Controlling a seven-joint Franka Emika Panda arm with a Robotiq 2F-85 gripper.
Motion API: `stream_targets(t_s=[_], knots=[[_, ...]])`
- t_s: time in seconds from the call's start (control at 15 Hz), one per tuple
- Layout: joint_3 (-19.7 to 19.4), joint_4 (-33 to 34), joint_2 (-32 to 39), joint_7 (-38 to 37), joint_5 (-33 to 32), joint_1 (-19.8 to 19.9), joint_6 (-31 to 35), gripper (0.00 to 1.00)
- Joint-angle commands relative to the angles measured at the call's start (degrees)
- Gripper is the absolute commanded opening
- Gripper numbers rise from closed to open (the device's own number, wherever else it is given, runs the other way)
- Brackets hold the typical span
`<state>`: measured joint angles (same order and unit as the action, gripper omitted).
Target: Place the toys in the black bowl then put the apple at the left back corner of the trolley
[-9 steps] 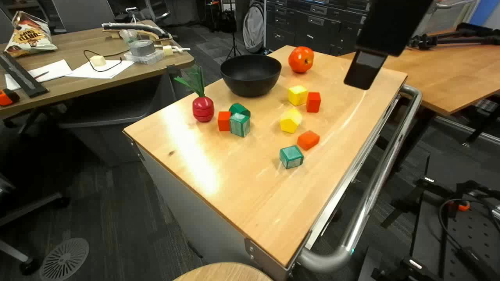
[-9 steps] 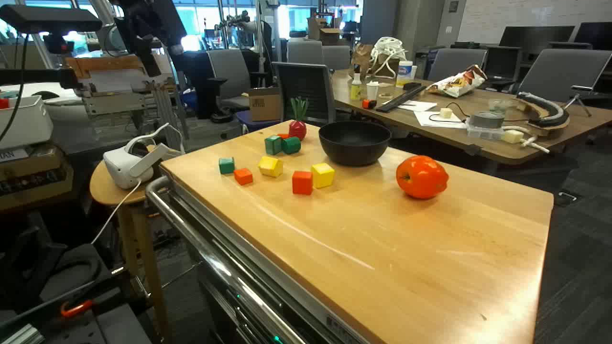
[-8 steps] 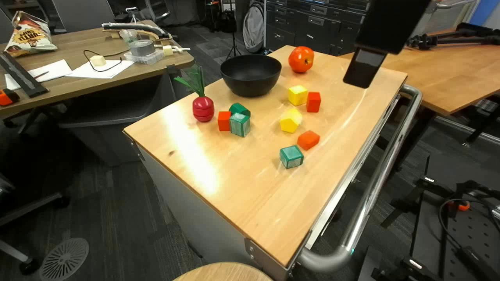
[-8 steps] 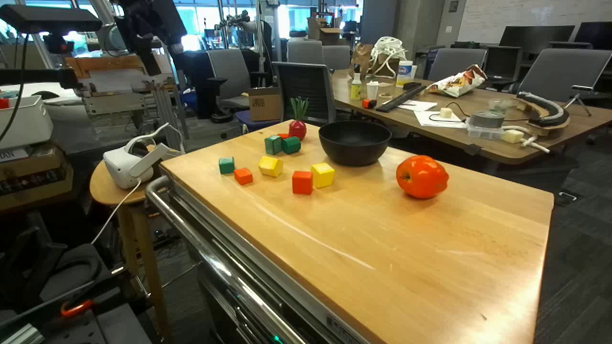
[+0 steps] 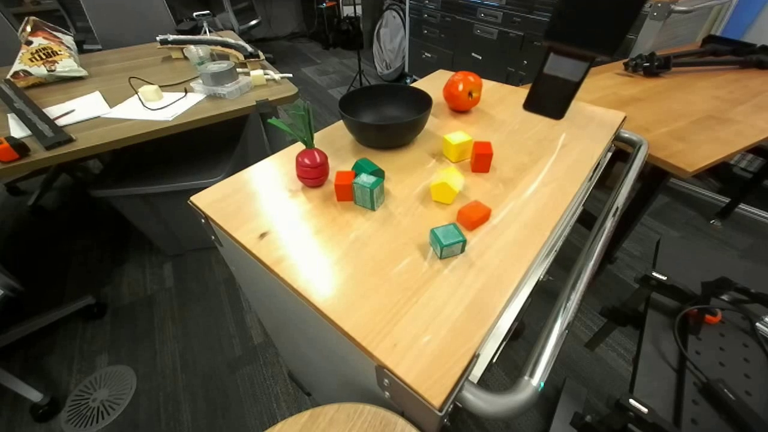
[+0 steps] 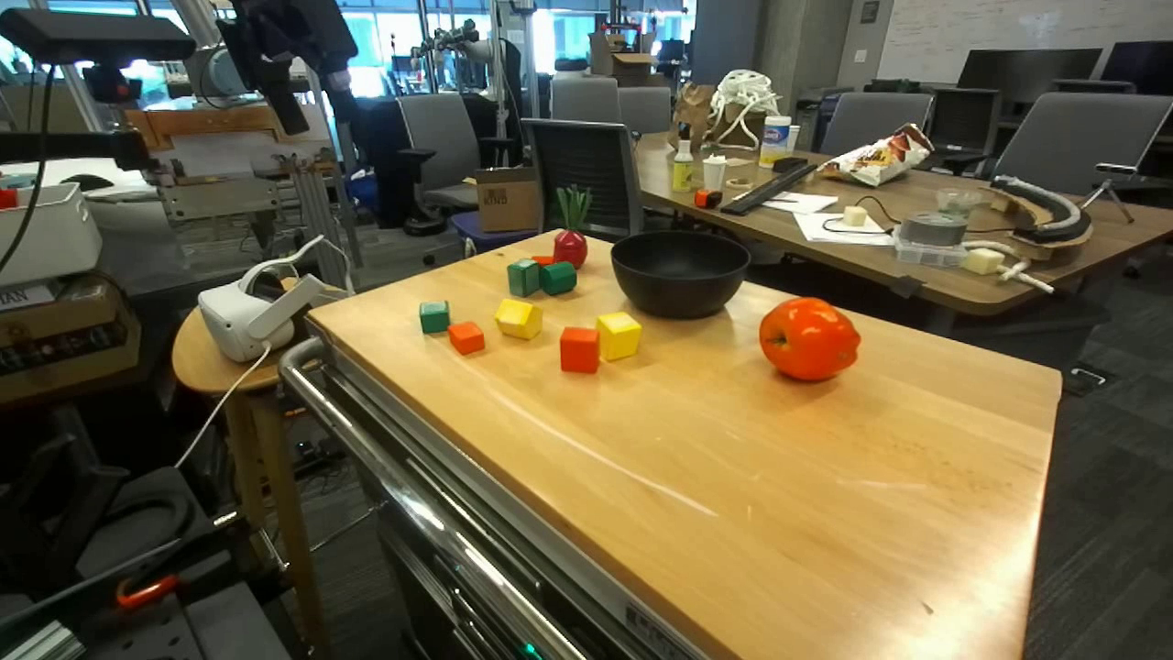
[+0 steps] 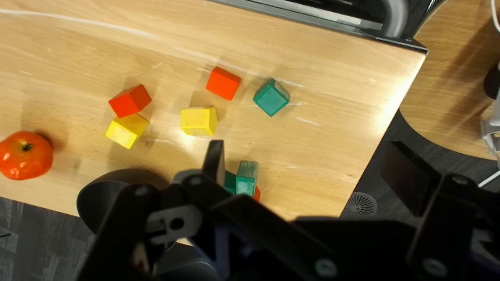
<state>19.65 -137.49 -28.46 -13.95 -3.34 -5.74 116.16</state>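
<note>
My gripper [image 7: 312,168] is wide open and empty, high above the trolley top [image 5: 360,288]. It also shows in both exterior views [image 5: 553,87] [image 6: 319,117]. Loose toys lie on the top: a teal block [image 5: 447,241], an orange block [image 5: 474,215], two yellow blocks [image 5: 447,185] [image 5: 457,147] and a red block [image 5: 482,157]. A teal block [image 5: 368,192], a green block [image 5: 367,168] and an orange-red block [image 5: 344,186] are clustered near the dark red fruit-shaped toy [image 5: 312,167] with green leaves. The black bowl [image 5: 386,120] looks empty. The apple [image 5: 462,92] stands beyond it.
The silver rail handle [image 5: 576,300] runs along one side of the trolley. A round wooden stool [image 6: 220,357] with a white headset [image 6: 243,316] stands close by. A cluttered wooden desk [image 5: 120,78] is beside the trolley.
My gripper has risen slightly in both exterior views. The blocks, fruit-shaped toy, bowl and apple have not moved.
</note>
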Motion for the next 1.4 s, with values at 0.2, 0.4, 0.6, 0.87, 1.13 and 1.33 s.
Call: stream_targets(t_s=[0.2, 0.4, 0.6, 0.87, 1.13, 1.33], knots=[[2.2, 1.2, -0.9, -9.8, -4.5, 0.0, 3.0, 1.00], [5.2, 6.7, -0.4, -20.5, -3.6, -0.3, 0.7, 1.00], [7.6, 12.5, 0.8, -26.6, -12.0, 3.3, 0.7, 1.00], [5.5, 8.4, 0.2, -24.4, -9.0, -0.4, 1.7, 1.00], [5.4, 8.1, 0.6, -24.4, -9.0, -0.5, 1.7, 1.00], [5.9, 7.9, -0.4, -24.5, -10.1, -0.6, 2.2, 1.00]])
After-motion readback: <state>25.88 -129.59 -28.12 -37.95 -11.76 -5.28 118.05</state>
